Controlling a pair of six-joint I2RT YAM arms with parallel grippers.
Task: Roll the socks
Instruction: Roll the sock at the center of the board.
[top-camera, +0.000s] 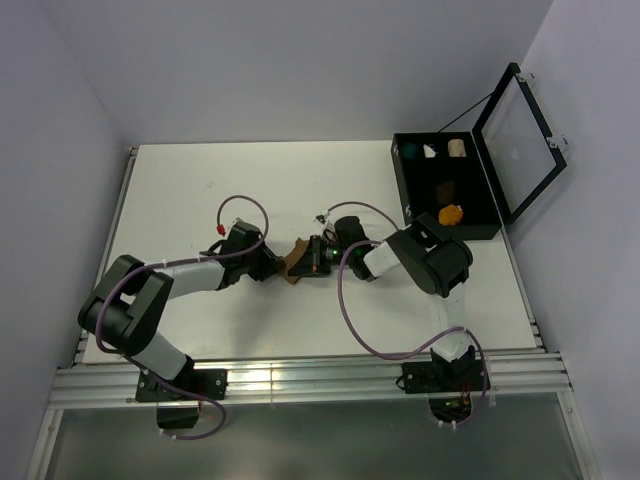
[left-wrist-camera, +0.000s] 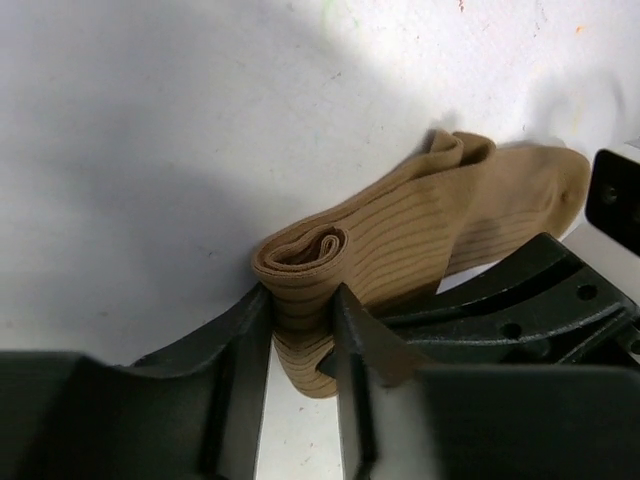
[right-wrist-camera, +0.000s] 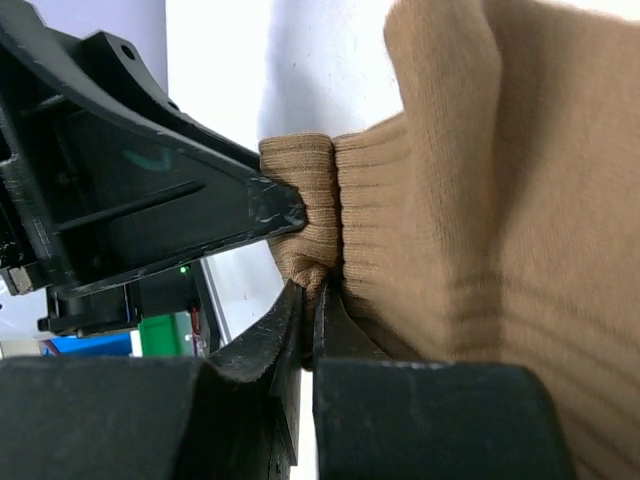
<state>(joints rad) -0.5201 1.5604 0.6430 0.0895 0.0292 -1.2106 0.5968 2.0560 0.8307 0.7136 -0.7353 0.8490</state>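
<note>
A white table (top-camera: 250, 180) carries a black box (top-camera: 400, 190) at 2 o'clock, its clear lid (top-camera: 520, 140) swung open toward 3 o'clock. In the box's far row sit teal (top-camera: 409, 152), white (top-camera: 430, 151) and cream (top-camera: 457, 148) bundles. Metal rails (top-camera: 300, 375) run along 6 o'clock.

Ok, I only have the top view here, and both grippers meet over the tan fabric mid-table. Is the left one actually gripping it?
Observer: Yes. The left wrist view shows the left gripper clamped on the rolled end of the tan sock, with the spiral facing the camera.
Operator: And the right?
Observer: The right wrist view shows the right gripper pinching a small fold of ribbed fabric, jaws almost together.
Operator: Is the whole sock rolled?
Observer: No. In the left wrist view the rest lies unrolled on the table.
</note>
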